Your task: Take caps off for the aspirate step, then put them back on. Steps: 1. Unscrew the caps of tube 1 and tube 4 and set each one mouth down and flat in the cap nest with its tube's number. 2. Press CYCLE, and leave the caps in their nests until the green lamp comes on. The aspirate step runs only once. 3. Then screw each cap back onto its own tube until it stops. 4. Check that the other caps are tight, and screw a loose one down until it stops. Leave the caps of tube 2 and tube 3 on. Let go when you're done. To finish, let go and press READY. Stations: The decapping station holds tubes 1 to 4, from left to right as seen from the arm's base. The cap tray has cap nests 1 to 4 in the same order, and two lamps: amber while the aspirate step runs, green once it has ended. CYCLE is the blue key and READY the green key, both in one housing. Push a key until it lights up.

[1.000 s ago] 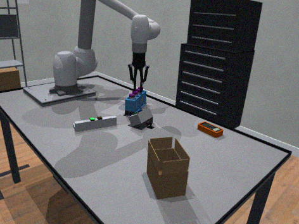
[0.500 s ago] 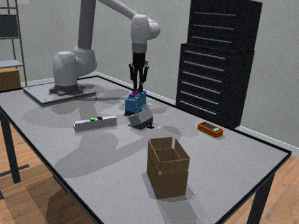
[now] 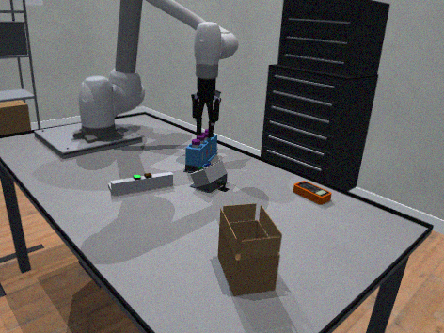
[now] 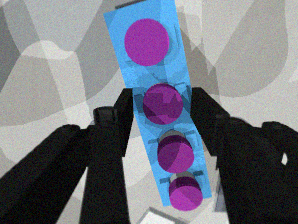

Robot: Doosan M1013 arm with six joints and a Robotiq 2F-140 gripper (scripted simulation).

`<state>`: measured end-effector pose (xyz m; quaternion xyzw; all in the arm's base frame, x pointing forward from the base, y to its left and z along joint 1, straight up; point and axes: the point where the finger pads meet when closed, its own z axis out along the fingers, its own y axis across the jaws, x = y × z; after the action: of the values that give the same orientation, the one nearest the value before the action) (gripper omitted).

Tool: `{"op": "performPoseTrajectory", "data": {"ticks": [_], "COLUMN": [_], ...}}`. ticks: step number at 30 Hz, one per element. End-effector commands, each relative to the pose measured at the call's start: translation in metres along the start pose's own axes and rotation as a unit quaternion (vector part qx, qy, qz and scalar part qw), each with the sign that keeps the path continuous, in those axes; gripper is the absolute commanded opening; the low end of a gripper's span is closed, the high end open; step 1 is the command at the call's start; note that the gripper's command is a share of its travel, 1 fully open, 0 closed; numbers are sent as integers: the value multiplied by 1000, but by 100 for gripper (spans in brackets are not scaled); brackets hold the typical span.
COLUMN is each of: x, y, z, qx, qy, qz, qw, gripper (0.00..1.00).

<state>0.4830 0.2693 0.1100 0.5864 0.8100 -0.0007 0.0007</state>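
From outside, the tool point(image 3: 205, 123) hangs upright over the blue decapping station point(image 3: 201, 152), which stands toward the far long edge of the counter point(image 3: 329, 263), near the arm's base corner.

At the wrist, the fingers stand partly spread on either side of one purple cap point(image 4: 163, 104), pinching nothing; all four caps sit on their tubes. Such a cap is likely light, stiff and smooth: grip it across its round rim.

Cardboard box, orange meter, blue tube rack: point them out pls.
Cardboard box point(image 3: 249, 268), exterior view, on its front wall.
Orange meter point(image 3: 312, 192), exterior view, on its top face.
Blue tube rack point(image 4: 116, 22), wrist view, on its bare top corner beside the far cap.
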Motion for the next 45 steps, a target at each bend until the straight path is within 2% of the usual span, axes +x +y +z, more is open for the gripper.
{"op": "performPoseTrajectory", "data": {"ticks": [1, 18, 19, 23, 25, 27, 35, 45], "x": [0, 0, 0, -32, -32, -48, -50, -50], "y": [0, 0, 0, 8, 8, 12, 13, 13], "z": [-4, -46, -46, -46, -46, -46, -46, -22], "qx": [0, 0, 0, -1, -1, -1, -1, 0], "qy": [0, 0, 0, 0, 0, -1, 0, 0], "qz": [0, 0, 0, -152, -152, -234, -242, -242], "qw": [1000, 1000, 1000, 988, 988, 972, 970, 970], "gripper": [41, 41, 41, 41, 41, 41, 41, 41]}}
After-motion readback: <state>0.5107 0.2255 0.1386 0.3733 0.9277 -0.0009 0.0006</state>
